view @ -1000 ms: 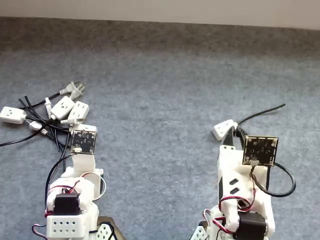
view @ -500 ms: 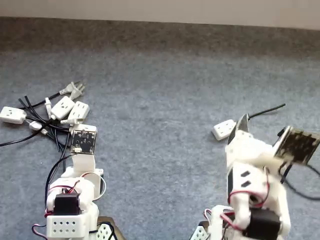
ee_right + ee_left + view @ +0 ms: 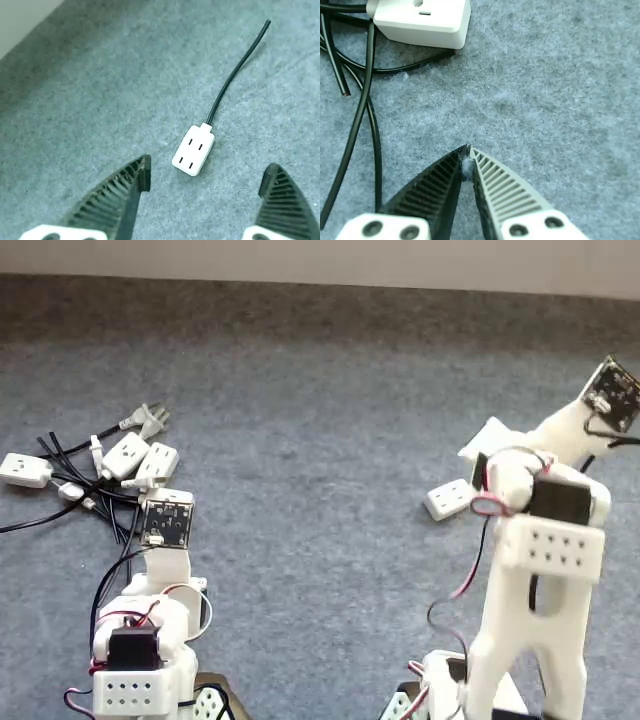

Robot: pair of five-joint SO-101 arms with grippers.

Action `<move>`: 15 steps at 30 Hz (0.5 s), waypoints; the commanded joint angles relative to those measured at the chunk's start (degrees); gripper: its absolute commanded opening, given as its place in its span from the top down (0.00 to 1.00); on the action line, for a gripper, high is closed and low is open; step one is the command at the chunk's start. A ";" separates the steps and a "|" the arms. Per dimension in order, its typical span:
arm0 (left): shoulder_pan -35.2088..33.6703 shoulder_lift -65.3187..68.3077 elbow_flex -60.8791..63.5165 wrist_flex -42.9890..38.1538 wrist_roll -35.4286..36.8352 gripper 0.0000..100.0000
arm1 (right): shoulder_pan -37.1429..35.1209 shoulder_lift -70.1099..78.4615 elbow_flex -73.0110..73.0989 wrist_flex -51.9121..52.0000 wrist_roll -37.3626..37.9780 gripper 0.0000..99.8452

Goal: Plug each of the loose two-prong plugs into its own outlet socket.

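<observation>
From above, my left arm is sitting at the lower left of the frame, just below a tangle by the left edge: three white outlet sockets, a two-prong plug and black cords lying on the grey desk. My right arm is standing tall at the right, a lone socket lying just beside it. At my left wrist, my left pincer is staying closed on nothing, tips touching, with a white socket lying beyond them. At my right wrist, my right pincer is gaping wide, holding nothing, and the lone socket with its black cord is lying just beyond the gap.
</observation>
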 commanded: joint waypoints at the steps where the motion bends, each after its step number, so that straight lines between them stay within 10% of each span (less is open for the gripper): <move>1: 0.66 0.04 1.10 -0.79 0.26 0.99 | -0.40 11.56 -6.64 0.48 -1.32 0.66; 15: 0.66 0.04 1.10 -0.79 0.26 0.99 | -6.90 38.55 -20.09 0.40 -11.96 0.66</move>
